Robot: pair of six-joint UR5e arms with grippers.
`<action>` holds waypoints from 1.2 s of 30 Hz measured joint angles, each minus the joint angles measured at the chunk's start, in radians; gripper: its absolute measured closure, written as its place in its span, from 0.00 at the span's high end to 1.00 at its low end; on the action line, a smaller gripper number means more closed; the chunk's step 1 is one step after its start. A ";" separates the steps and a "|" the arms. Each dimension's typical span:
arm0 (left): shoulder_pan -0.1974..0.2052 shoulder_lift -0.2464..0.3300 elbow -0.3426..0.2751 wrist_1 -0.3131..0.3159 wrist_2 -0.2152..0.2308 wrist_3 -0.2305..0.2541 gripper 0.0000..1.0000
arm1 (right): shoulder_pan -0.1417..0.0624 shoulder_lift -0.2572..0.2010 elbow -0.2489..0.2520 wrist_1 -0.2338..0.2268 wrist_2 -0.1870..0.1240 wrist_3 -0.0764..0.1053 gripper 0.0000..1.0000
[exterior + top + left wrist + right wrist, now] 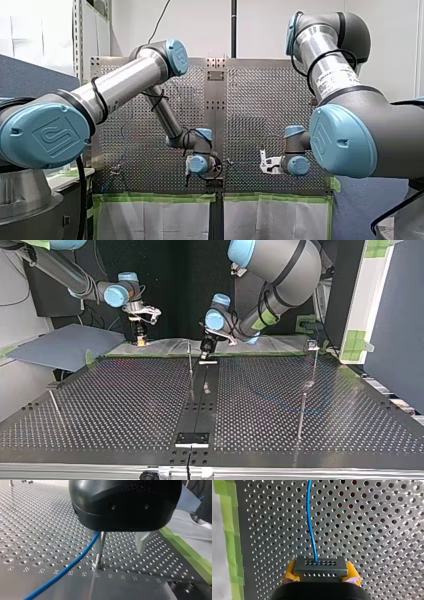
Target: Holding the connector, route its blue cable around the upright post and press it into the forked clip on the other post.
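Right wrist view: my right jaws are shut tight on the grey connector (319,566), w/ a yellow pad (290,571) on each side of it. The blue cable (310,522) comes out of a hole in the connector's face & runs ahead over the holey counter (374,530) w/ a soft bend. Green tape (230,530) runs along the counter's edge beside it. Left wrist view: my left jaws hang low over the counter, & their pale tips show below the black body, spread wide apart, so they are open & don't hold the cable. The cable comes out from under them, goes just beside a thin metal post (100,547) & off across the counter. Can't tell if it touches the post. Top view: that post stands upright near the middle of the far edge, w/ my left jaws just beside it & my right jaws well apart at the view's left. Another post (313,346) w/ a small head stands at the view's far right. It's prob. the one w/ the forked clip, but too small to be sure. My guess on feel: the cable is thin, light & floppy, so it will sag & swing & needs a bit of pull to go round the post. The connector is small, hard & maybe slippy, so the best hold is on its 2 short sides, where the pads sit, not on the cable. Pulling too hard could yank the cable out.
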 joint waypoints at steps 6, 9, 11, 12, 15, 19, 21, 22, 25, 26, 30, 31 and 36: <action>-0.005 0.012 0.001 -0.057 -0.010 0.055 1.00 | 0.001 0.000 0.000 0.005 0.000 -0.001 0.00; -0.012 0.017 0.001 -0.085 0.006 0.070 1.00 | 0.002 0.000 0.000 0.007 0.000 0.000 0.00; -0.017 0.019 0.000 -0.103 0.021 0.074 1.00 | 0.002 0.000 0.000 0.008 -0.001 0.000 0.00; -0.020 0.019 -0.001 -0.110 0.028 0.074 1.00 | 0.002 0.000 0.000 0.008 -0.002 0.000 0.00; -0.027 0.020 -0.002 -0.134 0.050 0.074 1.00 | 0.002 0.000 0.000 0.009 -0.003 0.000 0.00; -0.033 0.020 -0.003 -0.153 0.080 0.074 1.00 | 0.001 0.000 0.000 0.009 -0.003 0.000 0.00; -0.035 0.021 -0.003 -0.157 0.094 0.074 1.00 | 0.001 0.000 0.000 0.009 -0.003 -0.001 0.00; -0.036 0.022 -0.004 -0.157 0.098 0.074 1.00 | 0.001 0.000 0.000 0.009 -0.004 -0.001 0.00; -0.038 0.029 -0.004 -0.155 0.103 0.073 1.00 | 0.001 0.000 0.000 0.009 -0.004 -0.001 0.00; -0.039 0.033 -0.004 -0.153 0.103 0.072 1.00 | 0.001 0.000 0.000 0.009 -0.004 -0.001 0.00; -0.043 0.050 -0.004 -0.148 0.095 0.066 1.00 | 0.001 0.000 0.000 0.009 -0.005 -0.002 0.00; -0.044 0.053 -0.004 -0.148 0.092 0.065 1.00 | 0.001 0.000 0.000 0.009 -0.005 -0.002 0.00; -0.050 0.059 -0.009 -0.145 0.085 0.060 1.00 | 0.002 0.000 0.000 0.009 -0.005 -0.003 0.00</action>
